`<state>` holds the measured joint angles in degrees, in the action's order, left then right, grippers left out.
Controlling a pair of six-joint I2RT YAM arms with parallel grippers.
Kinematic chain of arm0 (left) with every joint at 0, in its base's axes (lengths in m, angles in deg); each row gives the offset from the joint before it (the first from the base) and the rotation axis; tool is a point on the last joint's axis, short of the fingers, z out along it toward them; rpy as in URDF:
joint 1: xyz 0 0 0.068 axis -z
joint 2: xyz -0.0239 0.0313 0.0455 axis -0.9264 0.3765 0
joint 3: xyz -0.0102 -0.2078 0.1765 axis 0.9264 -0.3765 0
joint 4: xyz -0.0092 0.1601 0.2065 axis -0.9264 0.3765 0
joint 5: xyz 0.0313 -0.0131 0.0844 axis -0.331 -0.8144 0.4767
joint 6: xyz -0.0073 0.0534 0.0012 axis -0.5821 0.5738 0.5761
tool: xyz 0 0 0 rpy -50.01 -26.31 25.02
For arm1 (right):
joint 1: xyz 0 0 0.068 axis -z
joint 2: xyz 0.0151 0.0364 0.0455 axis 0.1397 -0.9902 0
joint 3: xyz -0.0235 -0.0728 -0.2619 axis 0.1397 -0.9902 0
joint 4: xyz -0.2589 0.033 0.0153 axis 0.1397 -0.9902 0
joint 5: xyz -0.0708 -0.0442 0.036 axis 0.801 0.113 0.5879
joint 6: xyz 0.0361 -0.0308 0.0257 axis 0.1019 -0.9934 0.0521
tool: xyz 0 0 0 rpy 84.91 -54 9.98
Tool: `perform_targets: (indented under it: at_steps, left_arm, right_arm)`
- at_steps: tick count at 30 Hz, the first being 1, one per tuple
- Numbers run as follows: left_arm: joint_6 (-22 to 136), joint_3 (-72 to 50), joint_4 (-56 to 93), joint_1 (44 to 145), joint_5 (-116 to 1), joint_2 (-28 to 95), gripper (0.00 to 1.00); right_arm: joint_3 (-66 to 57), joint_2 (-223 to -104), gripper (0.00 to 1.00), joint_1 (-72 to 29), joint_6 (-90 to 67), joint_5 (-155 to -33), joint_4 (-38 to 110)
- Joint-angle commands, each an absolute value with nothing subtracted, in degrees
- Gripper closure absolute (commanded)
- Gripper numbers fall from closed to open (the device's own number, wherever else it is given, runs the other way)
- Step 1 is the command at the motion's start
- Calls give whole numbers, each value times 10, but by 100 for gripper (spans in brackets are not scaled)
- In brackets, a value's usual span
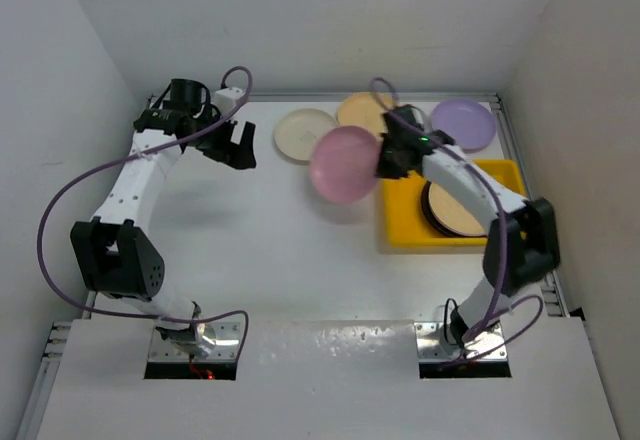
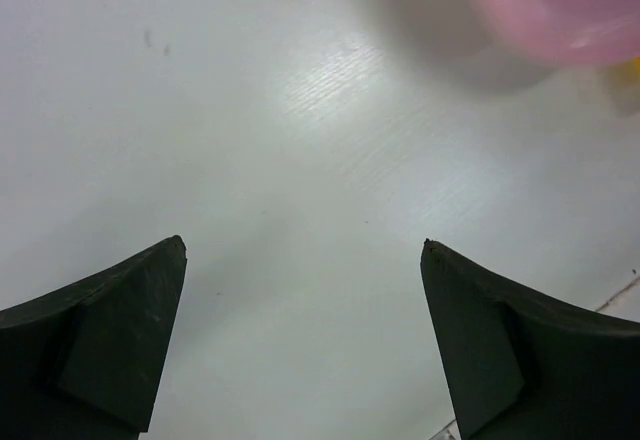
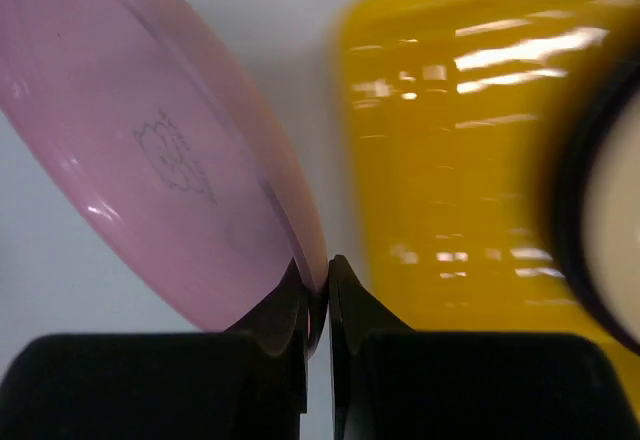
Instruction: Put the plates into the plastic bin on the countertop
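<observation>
We see the pink plate (image 1: 343, 164) pinched by its rim in the right gripper (image 1: 390, 157), tilted on edge just left of the yellow plastic bin (image 1: 400, 228).
From the right wrist and from above, the jaws close tight on the plate's edge; the plate hangs over the white countertop (image 1: 280, 250), beside the bin's left wall; a dark-rimmed plate (image 1: 450, 218) lies in the bin; behind, a cream plate (image 1: 303, 134), a pale orange plate (image 1: 362, 112) and a lilac plate (image 1: 463, 125) rest on the countertop; the left gripper (image 1: 238, 146) hovers far left, jaws wide apart, holding nothing.
</observation>
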<state>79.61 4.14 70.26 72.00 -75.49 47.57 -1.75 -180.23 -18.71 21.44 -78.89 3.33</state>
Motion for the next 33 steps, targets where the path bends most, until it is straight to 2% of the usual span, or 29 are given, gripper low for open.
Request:
perform_targets:
  at_steps: [1,3,5,9,16,19,20,21,24,29,33]
  left_arm:
    - [791,68,701,686,-709,454,0]
    - [797,62,701,674,-702,454,0]
    - [797,55,701,656,-701,459,0]
    - [797,39,701,644,-723,470,0]
    - [802,44,701,638,-738,475,0]
    - [807,44,701,638,-744,475,0]
    - [807,44,701,638,-744,475,0]
    - [807,44,701,638,-749,475,0]
    - [807,44,706,638,-754,481,0]
    - [807,44,706,633,-754,486,0]
    - [818,65,718,633,-754,497,0]
  right_arm:
    - [-102,-1639,100,-20,266,-787,29]
    - [-169,-1607,100,37,268,-800,1]
    - [-219,-1555,100,147,267,-811,-16]
    - [-276,-1517,100,282,266,-837,-29]
    - [-300,-1548,100,349,270,-860,-1]
    - [-282,-1592,67,352,254,-861,1]
    - [-272,-1600,52,352,240,-860,-22]
    - [-267,-1624,28,352,234,-861,-26]
    - [-253,-1661,20,350,210,-836,-52]
    - [-238,-1696,19,339,199,-798,-75]
    - [-181,-1670,19,301,184,-706,-99]
